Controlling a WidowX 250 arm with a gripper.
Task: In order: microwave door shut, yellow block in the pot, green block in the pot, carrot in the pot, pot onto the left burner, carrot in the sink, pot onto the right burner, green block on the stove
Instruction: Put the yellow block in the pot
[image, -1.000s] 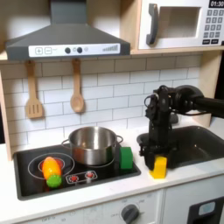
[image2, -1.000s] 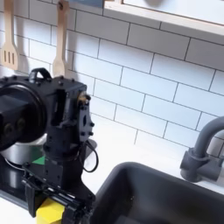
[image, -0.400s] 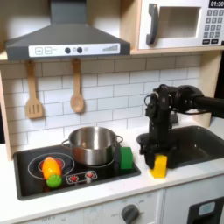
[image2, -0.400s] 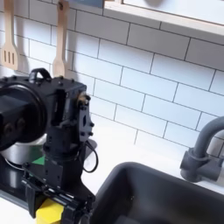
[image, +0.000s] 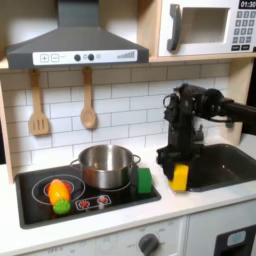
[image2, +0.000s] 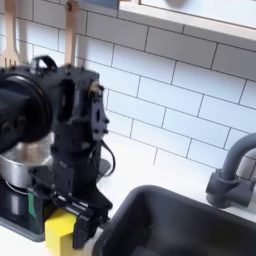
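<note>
My gripper (image: 179, 168) is shut on the small yellow block (image: 180, 179), holding it just above the white counter between the stove and the sink. In the second exterior view the gripper (image2: 64, 215) pinches the yellow block (image2: 59, 230) from above. The steel pot (image: 106, 165) sits on the stove's (image: 35, 208) right burner, and its rim (image2: 20, 166) shows behind the arm. The dark-green block (image: 145, 181) stands by the pot on the stove's right edge. On the left burner lies the carrot (image: 59, 192). The microwave door (image: 205, 27) is shut.
The dark sink (image: 228, 163) lies at the first exterior view's right; its basin (image2: 190, 228) and faucet (image2: 232, 172) show in the second exterior view. Two wooden utensils (image: 38, 105) hang on the tiled wall under the range hood (image: 75, 45).
The gripper has lifted the yellow block off the counter and shifted slightly toward the stove. The pot, carrot and green block have not moved.
</note>
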